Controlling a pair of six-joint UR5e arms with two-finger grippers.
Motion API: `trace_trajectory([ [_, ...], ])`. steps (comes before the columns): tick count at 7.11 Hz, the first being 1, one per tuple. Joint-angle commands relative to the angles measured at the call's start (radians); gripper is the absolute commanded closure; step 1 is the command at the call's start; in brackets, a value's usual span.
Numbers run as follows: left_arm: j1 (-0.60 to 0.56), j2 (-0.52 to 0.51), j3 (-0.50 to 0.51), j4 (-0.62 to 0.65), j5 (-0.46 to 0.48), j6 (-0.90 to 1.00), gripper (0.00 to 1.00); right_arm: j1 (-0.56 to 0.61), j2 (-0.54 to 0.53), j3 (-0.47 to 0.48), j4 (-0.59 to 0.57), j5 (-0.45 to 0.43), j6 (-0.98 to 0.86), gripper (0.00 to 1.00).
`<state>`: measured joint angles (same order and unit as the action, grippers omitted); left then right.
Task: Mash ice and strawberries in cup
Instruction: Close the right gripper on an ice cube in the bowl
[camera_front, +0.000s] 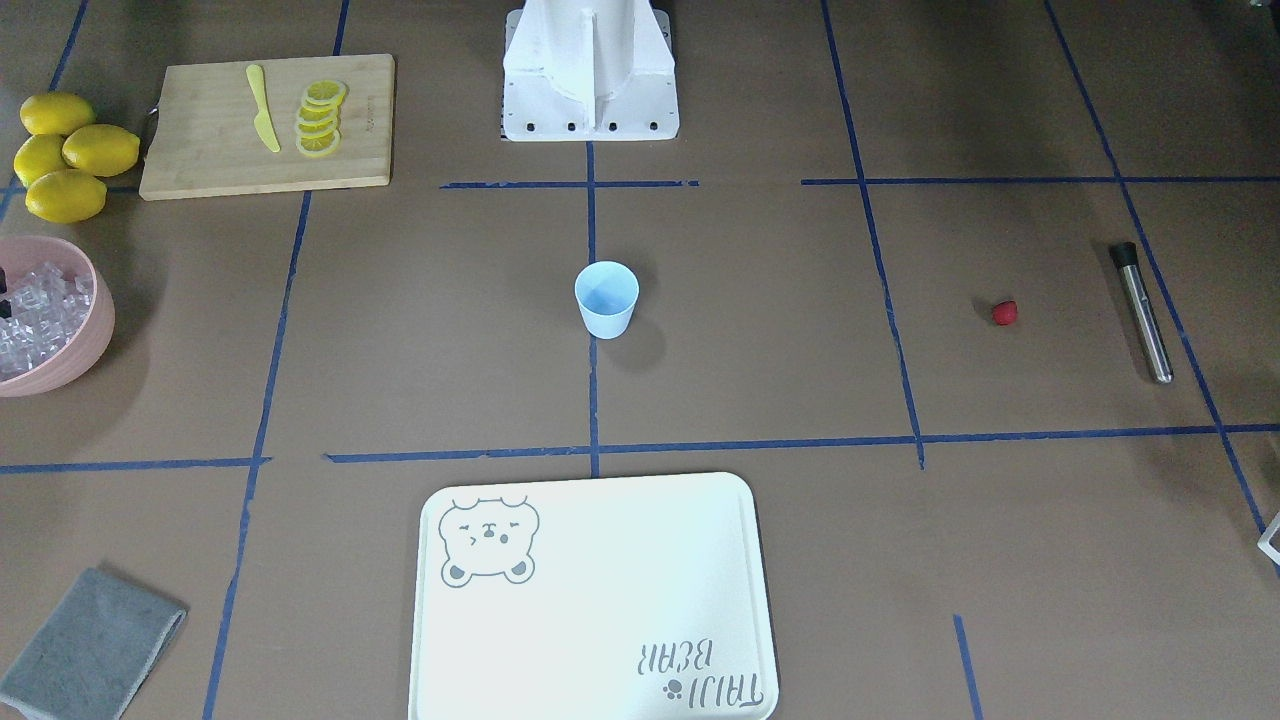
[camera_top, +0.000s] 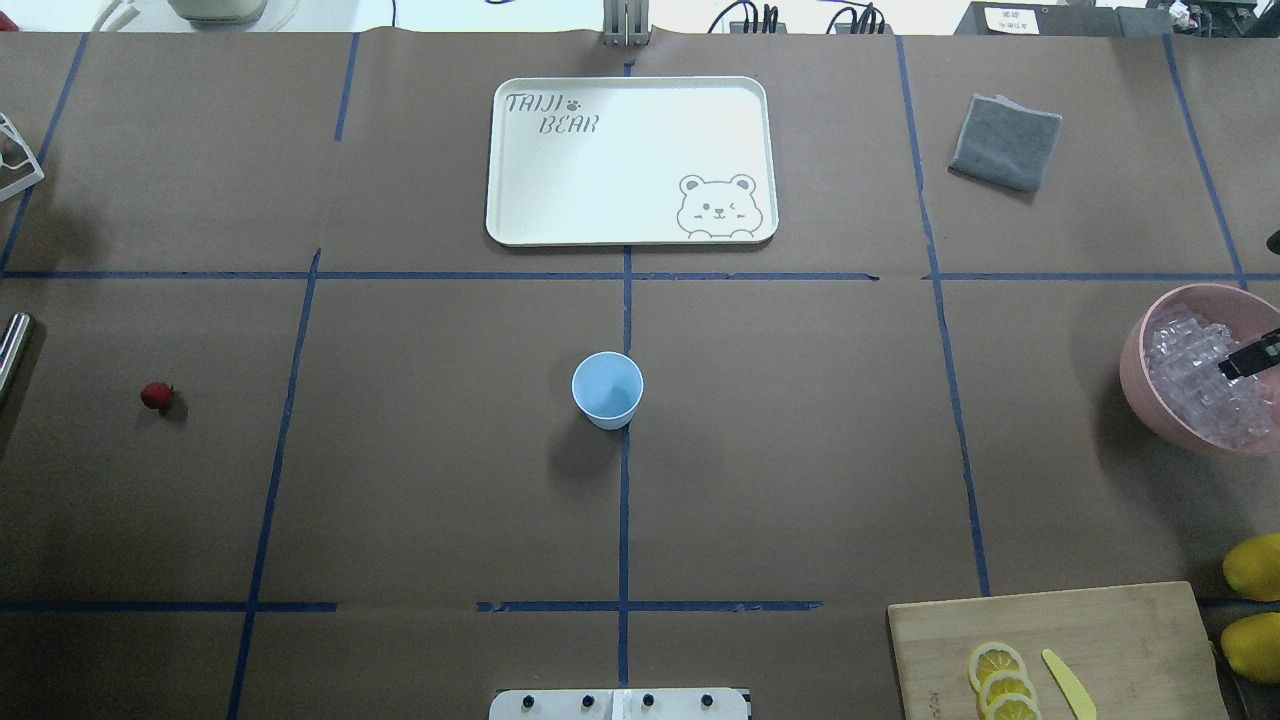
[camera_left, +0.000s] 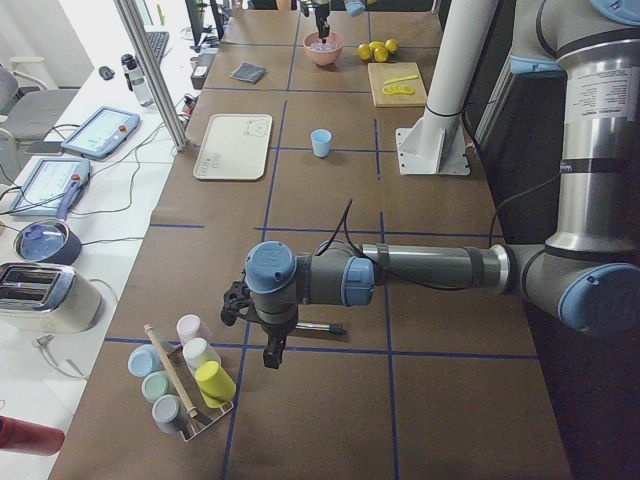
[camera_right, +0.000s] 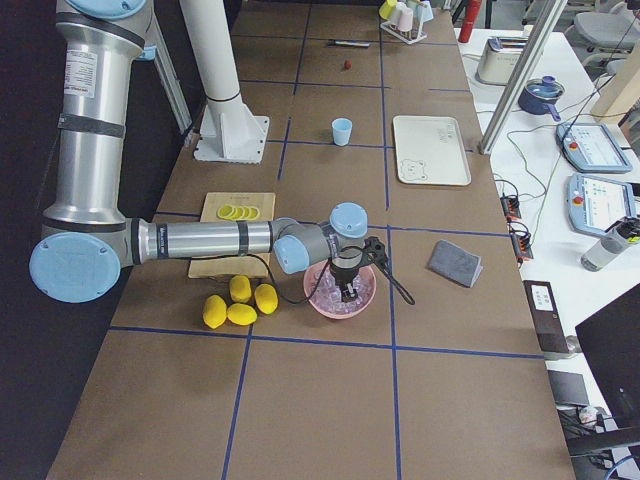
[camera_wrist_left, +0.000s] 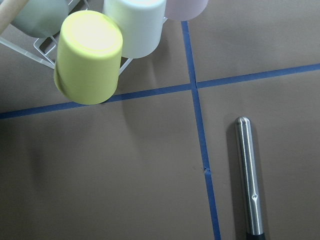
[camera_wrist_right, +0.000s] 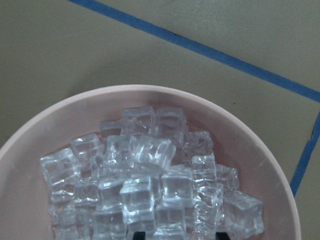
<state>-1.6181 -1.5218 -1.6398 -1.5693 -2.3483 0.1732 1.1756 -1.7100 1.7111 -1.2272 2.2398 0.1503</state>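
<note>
- The small pale blue tapered plastic cup (camera_front: 606, 300) stood upright and mouth up at the middle of the brown paper-covered table (camera_front: 760, 330), on a blue tape line, its smooth walls narrowing to the base
- The small clear glassy ice cubes (camera_wrist_right: 145, 185) lay heaped in the wide pink round bowl (camera_wrist_right: 60, 115) at the table's right end, well apart from the cup, their faces wet-looking and translucent
- The single roundish dark red strawberry (camera_front: 1004, 313) sat alone on the paper toward the left end, near the slim polished steel rod with a black tip (camera_front: 1143, 313)
- The right gripper (camera_right: 347, 290) hung over the ice in the bowl; its claw was partly open
- The left gripper (camera_left: 272, 352) pointed down beside the steel rod and a wire rack of pastel plastic cups (camera_left: 190, 375); whether its claw was apart or closed could not be told
- A glossy white rectangular tray printed with a bear (camera_top: 560, 200), a folded grey cloth (camera_top: 1005, 142), a bamboo cutting board (camera_front: 200, 130) bearing lemon slices (camera_front: 320, 118) and a yellow plastic knife (camera_front: 263, 108), and four whole lemons (camera_front: 70, 150) also sat on the table
</note>
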Motion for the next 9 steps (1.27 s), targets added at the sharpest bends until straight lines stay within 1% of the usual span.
trace_trajectory([
  [1, 0.0, 0.0, -0.002, 0.0, 0.0, 0.0, 0.0, -0.014, 0.0, -0.007, 0.0, 0.0, 0.0, 0.44],
  [6, -0.003, 0.008, -0.021, 0.0, 0.0, -0.003, 0.0, -0.019, 0.001, -0.007, 0.0, 0.001, -0.002, 0.47],
  [7, -0.003, 0.009, -0.018, 0.002, -0.035, -0.003, 0.0, -0.017, 0.001, -0.008, 0.0, 0.001, -0.003, 0.47],
  [8, -0.005, 0.009, -0.02, 0.002, -0.045, -0.004, 0.0, -0.017, 0.001, -0.01, 0.0, 0.001, -0.003, 0.5],
  [9, -0.005, 0.009, -0.021, 0.002, -0.045, -0.003, 0.0, -0.017, -0.003, -0.01, 0.0, 0.001, -0.003, 0.57],
])
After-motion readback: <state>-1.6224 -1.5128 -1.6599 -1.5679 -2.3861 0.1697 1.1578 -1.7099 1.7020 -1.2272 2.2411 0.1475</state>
